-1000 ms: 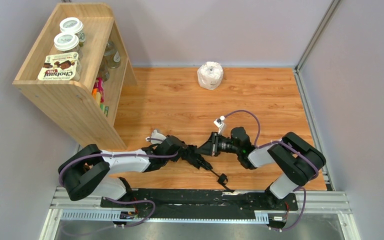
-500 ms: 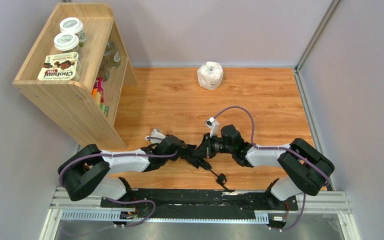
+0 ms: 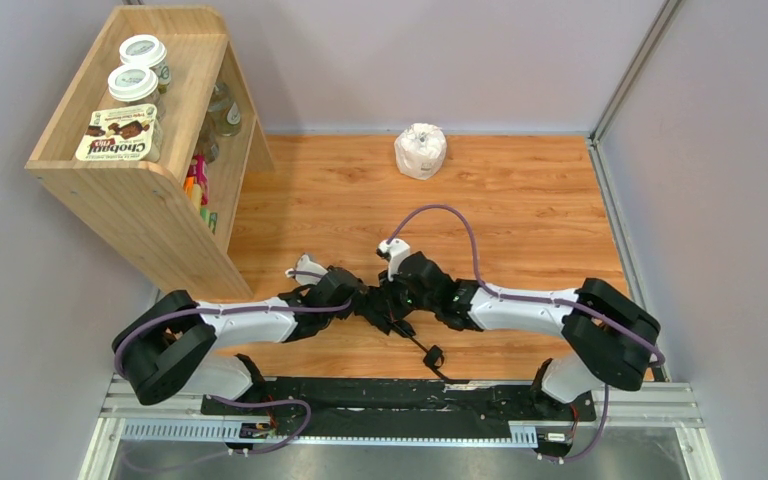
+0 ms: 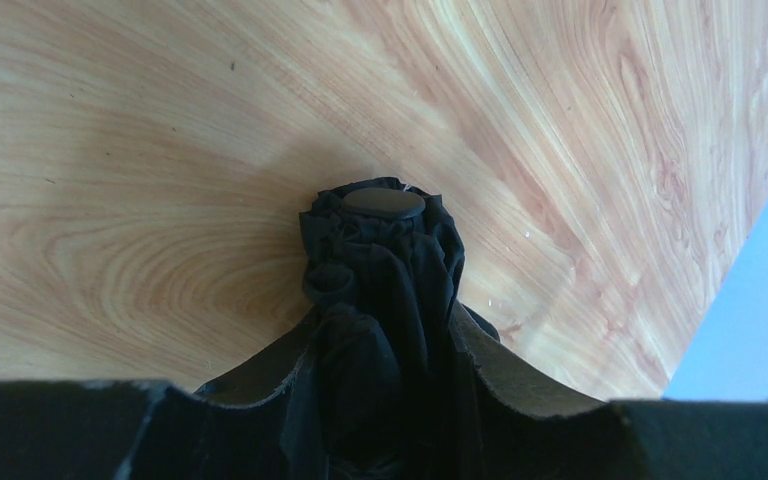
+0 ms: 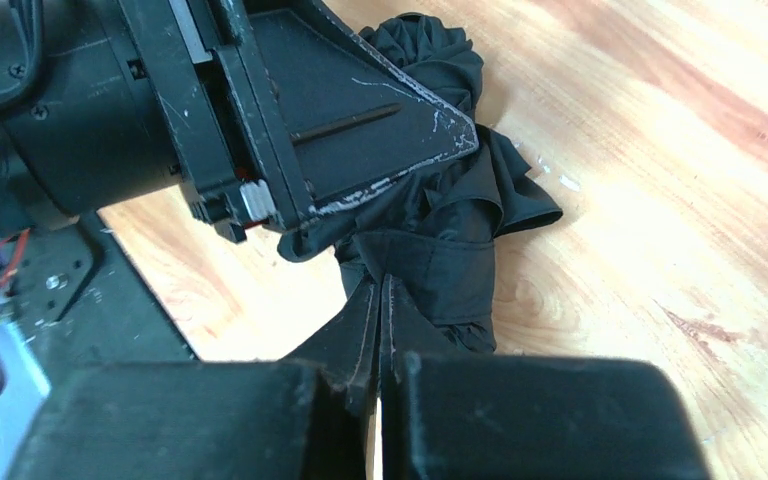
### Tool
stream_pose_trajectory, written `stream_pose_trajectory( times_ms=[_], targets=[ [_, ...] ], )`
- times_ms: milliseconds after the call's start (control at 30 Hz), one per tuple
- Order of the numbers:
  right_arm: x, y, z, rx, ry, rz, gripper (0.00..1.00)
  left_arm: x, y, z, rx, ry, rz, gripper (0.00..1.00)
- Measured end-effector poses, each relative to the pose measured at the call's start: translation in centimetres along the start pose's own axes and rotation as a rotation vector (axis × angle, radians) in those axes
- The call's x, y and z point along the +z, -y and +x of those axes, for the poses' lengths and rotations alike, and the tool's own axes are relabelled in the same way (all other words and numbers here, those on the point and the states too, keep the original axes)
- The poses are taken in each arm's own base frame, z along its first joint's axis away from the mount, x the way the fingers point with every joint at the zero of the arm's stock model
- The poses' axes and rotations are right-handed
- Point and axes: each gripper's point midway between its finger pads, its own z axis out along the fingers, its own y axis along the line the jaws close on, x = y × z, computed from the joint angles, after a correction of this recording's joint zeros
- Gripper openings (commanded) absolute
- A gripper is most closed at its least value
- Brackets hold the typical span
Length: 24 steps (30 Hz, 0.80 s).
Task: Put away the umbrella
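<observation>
Shelf pack (image 3: 118,135) reads Chobani Flip; left fingers (image 4: 525,385) grip umbrella (image 4: 380,270).

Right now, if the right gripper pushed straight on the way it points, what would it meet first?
The umbrella: its bunched black fabric lies right at the closed tips of the right gripper, possibly touching already. Just beyond is the left gripper, clamped on the same bundle.

— What colour is the umbrella (image 4: 380,290)?
— Plain matte black, no print. The table (image 3: 530,200) under it is orange-brown wood with wavy grain.
— And at eleven o'clock?
— A pale wooden shelf (image 3: 130,190), and jars (image 3: 133,83) with white lids. At twelve, a white roll (image 3: 421,150). Purple cables (image 3: 438,208) run along white-and-black arms (image 3: 250,322).
</observation>
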Motion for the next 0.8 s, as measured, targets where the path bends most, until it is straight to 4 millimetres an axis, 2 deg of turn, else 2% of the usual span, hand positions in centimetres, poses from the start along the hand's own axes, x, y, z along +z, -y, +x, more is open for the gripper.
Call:
stream_pose_trajectory(
  times_ms=[233, 300, 567, 800],
  targets=[
    [2.5, -0.4, -0.2, -0.165, -0.015, 0.262, 0.0, 0.1, -0.6, -1.5, 0.029, 0.056, -0.019, 0.0],
    [2.8, -0.6, -0.1, -0.186, -0.01, 0.288, 0.0, 0.2, -0.7, -1.8, 0.034, 0.066, -0.022, 0.0],
    [2.8, -1.1, 0.0, -0.159, 0.003, 0.279, 0.0, 0.0, -1.1, -2.0, 0.014, 0.068, 0.002, 0.0],
    [2.7, -2.1, 0.1, -0.152, 0.021, 0.245, 0.06, -0.4, -1.4, -2.1, 0.008, 0.064, 0.013, 0.0]
  ],
)
